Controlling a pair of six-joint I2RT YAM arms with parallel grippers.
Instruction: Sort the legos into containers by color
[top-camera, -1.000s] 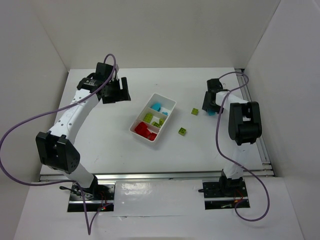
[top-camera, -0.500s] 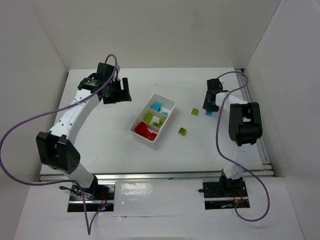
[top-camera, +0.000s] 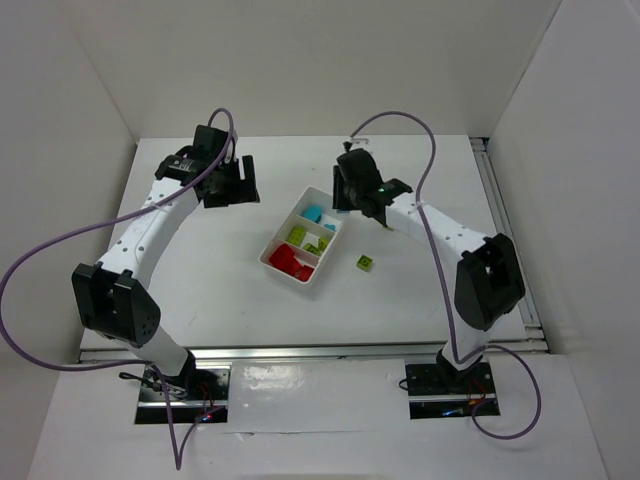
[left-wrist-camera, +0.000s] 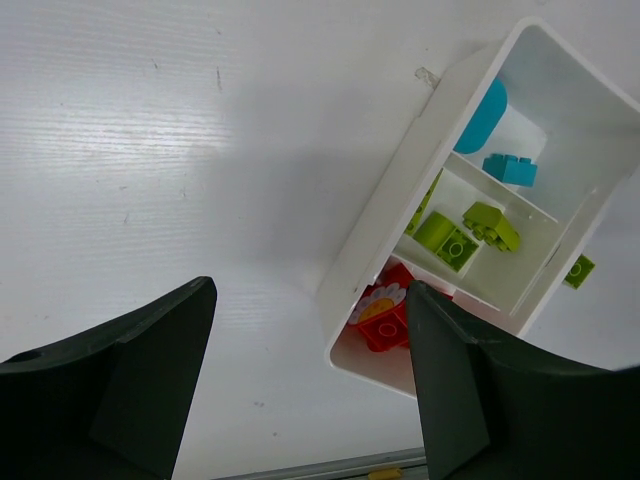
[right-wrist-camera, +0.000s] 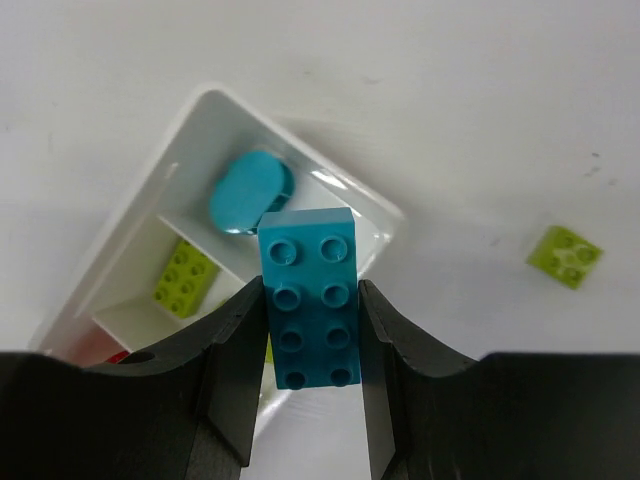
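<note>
while my right claw (right-wrist-camera: 306, 335) grips a cyan brick (right-wrist-camera: 308, 290) over the tray (left-wrist-camera: 400, 215), two green bricks lie on white tabletop (right-wrist-camera: 450, 100).

Left pincer (top-camera: 232, 185) hangs spread wide; right pincer (top-camera: 347, 195) is clamped, its arm extended forward-left.

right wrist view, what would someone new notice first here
The cyan brick pinched in the right tool fills that view, hanging over the cyan end of the white tray. The tray's compartments show cyan, yellow-green and red pieces in turn. Two yellow-green bricks lie loose on the table, to the right of the tray in the overhead view.
</note>
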